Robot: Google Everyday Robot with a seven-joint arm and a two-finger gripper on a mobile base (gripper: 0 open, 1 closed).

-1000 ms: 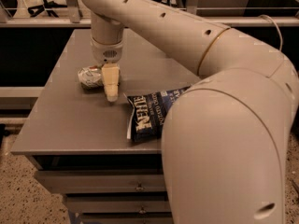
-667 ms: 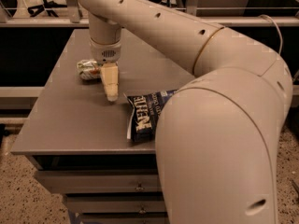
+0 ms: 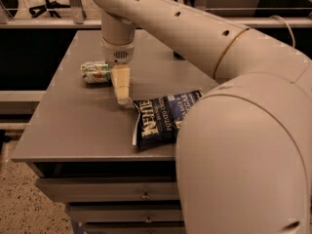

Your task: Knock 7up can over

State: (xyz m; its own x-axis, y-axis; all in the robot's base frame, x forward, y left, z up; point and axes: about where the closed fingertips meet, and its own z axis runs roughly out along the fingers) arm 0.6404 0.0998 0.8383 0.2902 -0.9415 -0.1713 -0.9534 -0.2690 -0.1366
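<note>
Between the sideways-lying 7up can (image 3: 95,72) and chip bag (image 3: 163,118) hangs the hand (image 3: 121,94).

The can (image 3: 95,72) has come partly out from behind the gripper (image 3: 122,96). A second ago it sat bunched up and half hidden against it. Now it lies flat on its side with most of its length showing, a little farther from the bag (image 3: 163,118). The gripper has slid a touch nearer the bag, its tip just beside the bag's top corner.
</note>
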